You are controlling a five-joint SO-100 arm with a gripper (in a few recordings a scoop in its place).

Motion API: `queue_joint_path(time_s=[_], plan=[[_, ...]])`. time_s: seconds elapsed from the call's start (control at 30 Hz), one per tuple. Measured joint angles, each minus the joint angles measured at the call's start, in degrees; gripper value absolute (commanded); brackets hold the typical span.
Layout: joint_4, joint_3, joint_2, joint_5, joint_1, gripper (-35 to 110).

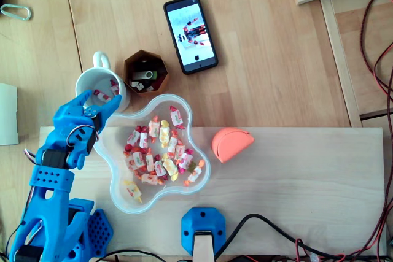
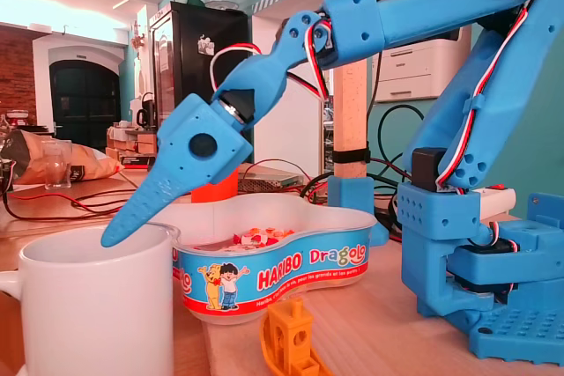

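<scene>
Blue plastic gripper [image 1: 100,105], spread unclear; just beneath its tip, white ceramic mug [image 1: 83,81] of light, slippery wrapped sweets [image 1: 109,89] we'd pinch mid-body.

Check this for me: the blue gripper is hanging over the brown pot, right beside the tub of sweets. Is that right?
Not quite. The overhead view shows the gripper over the white mug, not the brown pot. The mug does sit right beside the tub of sweets.

On my desk [image 1: 295,170]: lit smartphone [image 1: 191,34]; brown hexagonal pot [image 1: 163,73] of USB sticks [image 1: 142,78]; orange pouch [image 1: 231,143]; carabiner [image 1: 15,11].
</scene>
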Motion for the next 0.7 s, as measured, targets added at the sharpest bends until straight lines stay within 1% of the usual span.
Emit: queue_joint_path(time_s=[0.17,0.33,0.47,0.57,0.63,0.7], plan=[[0.18,-0.53,3.78,-0.53,-0.88,35],[0.18,-0.53,17.31,-0.62,-8.17,35],[0.18,3.60,29.62,-2.11,-12.22,35],[0.18,9.84,38.41,-7.21,-13.10,35],[-0.18,14.59,43.86,-13.27,-12.74,35],[-0.18,17.49,49.57,-21.71,-10.72,35]])
